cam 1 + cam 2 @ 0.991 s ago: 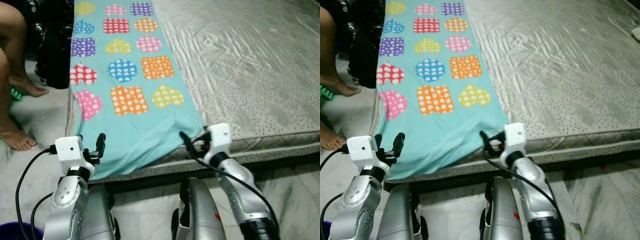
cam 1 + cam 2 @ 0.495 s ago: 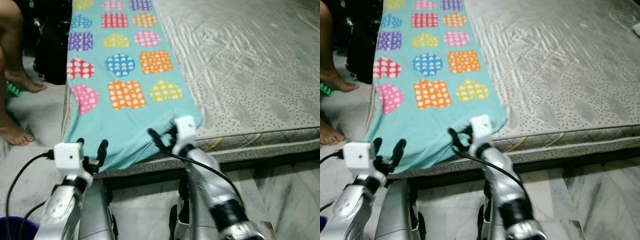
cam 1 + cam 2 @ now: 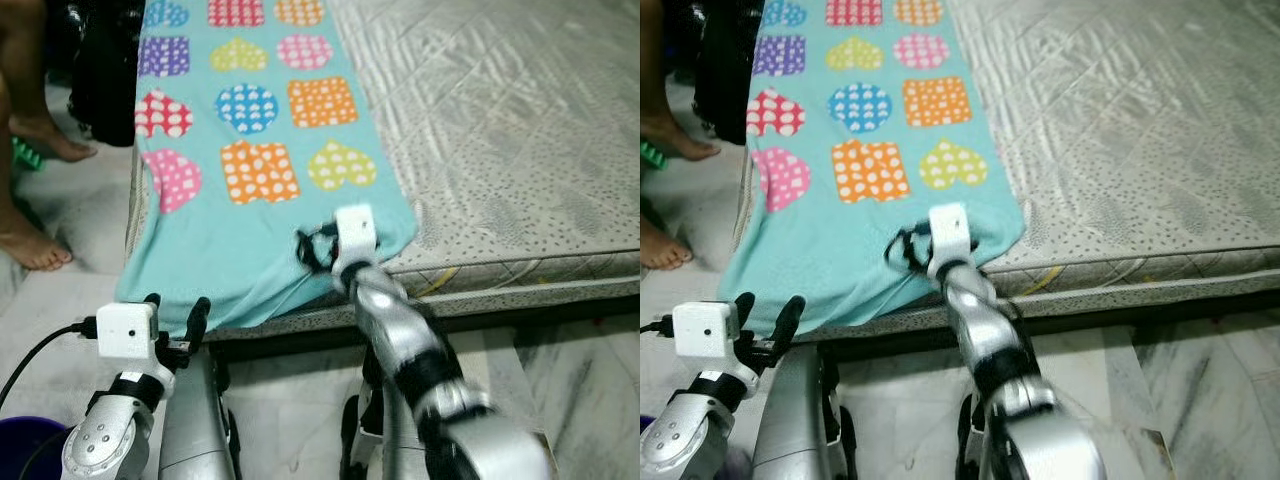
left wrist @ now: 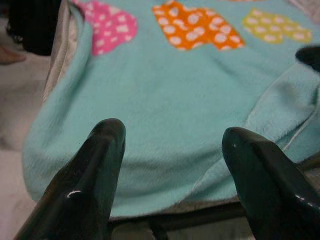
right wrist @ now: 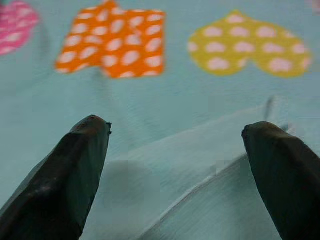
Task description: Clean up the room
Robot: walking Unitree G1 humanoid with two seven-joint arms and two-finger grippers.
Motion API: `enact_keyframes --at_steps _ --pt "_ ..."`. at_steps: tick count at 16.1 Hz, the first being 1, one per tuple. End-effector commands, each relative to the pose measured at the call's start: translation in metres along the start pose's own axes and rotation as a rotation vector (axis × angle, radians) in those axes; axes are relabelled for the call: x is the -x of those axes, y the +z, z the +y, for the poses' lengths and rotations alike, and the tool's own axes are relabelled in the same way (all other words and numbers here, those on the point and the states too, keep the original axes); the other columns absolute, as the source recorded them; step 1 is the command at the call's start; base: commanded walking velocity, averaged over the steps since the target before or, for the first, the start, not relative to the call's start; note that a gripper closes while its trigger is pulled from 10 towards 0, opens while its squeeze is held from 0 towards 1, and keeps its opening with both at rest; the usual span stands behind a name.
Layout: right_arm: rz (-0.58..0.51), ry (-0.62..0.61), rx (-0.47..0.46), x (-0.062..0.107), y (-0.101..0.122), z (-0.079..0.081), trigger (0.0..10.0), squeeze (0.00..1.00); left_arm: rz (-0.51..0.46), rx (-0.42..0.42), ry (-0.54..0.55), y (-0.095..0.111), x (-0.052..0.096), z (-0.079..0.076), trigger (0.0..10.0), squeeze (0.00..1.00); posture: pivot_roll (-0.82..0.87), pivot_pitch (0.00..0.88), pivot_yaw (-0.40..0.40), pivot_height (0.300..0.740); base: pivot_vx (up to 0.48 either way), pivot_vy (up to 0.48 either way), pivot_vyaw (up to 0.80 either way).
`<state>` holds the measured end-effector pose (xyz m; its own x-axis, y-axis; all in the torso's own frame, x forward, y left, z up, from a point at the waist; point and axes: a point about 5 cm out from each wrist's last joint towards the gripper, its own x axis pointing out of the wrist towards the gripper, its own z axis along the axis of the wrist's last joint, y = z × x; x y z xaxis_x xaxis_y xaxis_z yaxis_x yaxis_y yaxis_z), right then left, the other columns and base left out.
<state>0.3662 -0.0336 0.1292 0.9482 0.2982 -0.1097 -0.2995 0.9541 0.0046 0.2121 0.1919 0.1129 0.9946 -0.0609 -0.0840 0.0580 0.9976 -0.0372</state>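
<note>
2 grippers spread wide: right gripper [image 3: 312, 247] over the teal blanket [image 3: 250, 215], left gripper [image 3: 174, 316] by the mattress [image 3: 520, 150] edge.

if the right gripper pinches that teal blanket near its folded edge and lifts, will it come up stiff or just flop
Probably flop: the teal blanket drapes limply over the mattress edge and already wrinkles by the open right gripper. It looks fleecy, so likely light and not slippery, though a pinch may lift only one layer.

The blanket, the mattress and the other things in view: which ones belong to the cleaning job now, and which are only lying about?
In the job:
- teal blanket with dotted shapes
- right gripper, open above the blanket's folded corner
- left gripper, open near the hanging edge

Lying about:
- grey mattress
- person's feet
- black bag
- green object on the floor
</note>
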Motion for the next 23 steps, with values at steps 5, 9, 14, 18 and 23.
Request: enact_keyframes --at_steps 5,9,14,18,23 --pt "0.055 -0.179 0.057 -0.007 0.000 -0.010 10.0 0.00 0.034 0.005 0.014 -0.002 0.004 -0.002 10.0 0.00 0.12 0.326 -0.073 0.540 0.000 0.000 0.00" --pt "0.116 -0.288 0.086 -0.005 -0.009 -0.024 10.0 0.00 0.044 0.007 0.025 -0.003 0.003 -0.002 10.0 0.00 0.11 0.326 -0.075 0.540 0.000 0.000 0.00" --pt "0.154 -0.349 0.026 -0.004 -0.012 -0.032 0.0 0.00 0.049 0.005 0.032 -0.004 0.001 -0.002 10.0 0.00 0.12 0.323 -0.078 0.540 0.000 0.000 0.00" --pt "0.155 -0.339 0.004 -0.006 -0.009 -0.022 4.4 0.00 0.051 0.005 0.036 -0.004 -0.001 -0.002 10.0 0.00 0.12 0.322 -0.077 0.540 0.000 0.000 0.00" --pt "0.154 -0.329 -0.012 -0.007 -0.007 -0.013 5.3 0.00 0.052 0.005 0.036 -0.004 -0.003 -0.002 10.0 0.00 0.12 0.313 -0.078 0.540 0.000 0.000 0.00"
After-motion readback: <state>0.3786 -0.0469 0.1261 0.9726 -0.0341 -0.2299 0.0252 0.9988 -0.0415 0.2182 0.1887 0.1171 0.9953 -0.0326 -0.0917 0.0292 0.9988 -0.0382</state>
